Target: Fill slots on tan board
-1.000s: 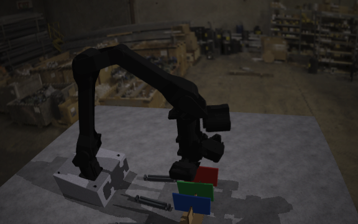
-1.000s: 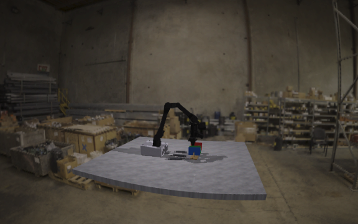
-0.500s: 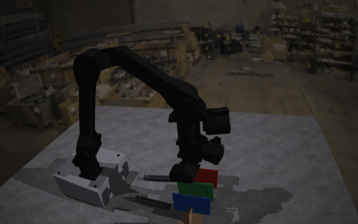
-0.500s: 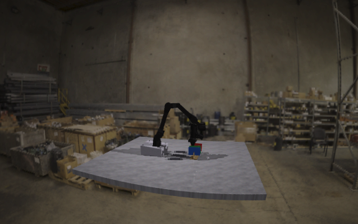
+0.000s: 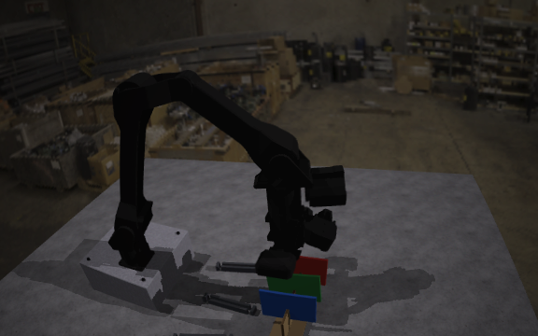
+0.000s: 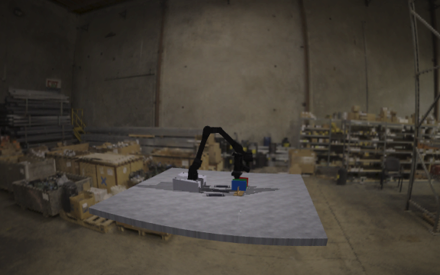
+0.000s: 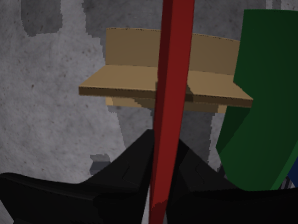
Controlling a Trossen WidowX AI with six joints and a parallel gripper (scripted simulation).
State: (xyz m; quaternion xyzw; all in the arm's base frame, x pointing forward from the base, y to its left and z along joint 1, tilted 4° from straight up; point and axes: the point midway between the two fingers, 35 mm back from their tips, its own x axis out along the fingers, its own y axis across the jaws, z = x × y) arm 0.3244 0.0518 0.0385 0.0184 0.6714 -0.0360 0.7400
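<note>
The red board (image 5: 315, 270) (image 6: 247, 181) (image 7: 175, 75) is upright and crosswise over the tan board (image 5: 284, 327) (image 6: 239, 193) (image 7: 125, 77). Its lower edge and notch are hidden, so how deep it sits in the slot cannot be told. My gripper (image 7: 157, 137) is shut on the red board near its arm-side end; in the top view the fingertips are hidden. The green board (image 5: 304, 291) (image 7: 270, 100) and the blue board (image 5: 290, 305) (image 6: 239, 185) (image 7: 295, 172) stand upright across the tan board, in a row beside the red one.
Dark low holders (image 5: 235, 267) (image 5: 229, 303) (image 6: 215, 195) lie between the boards and the white arm base (image 5: 123, 280) (image 6: 187, 185), with no board in those that show. The green board stands close beside my finger in the wrist view.
</note>
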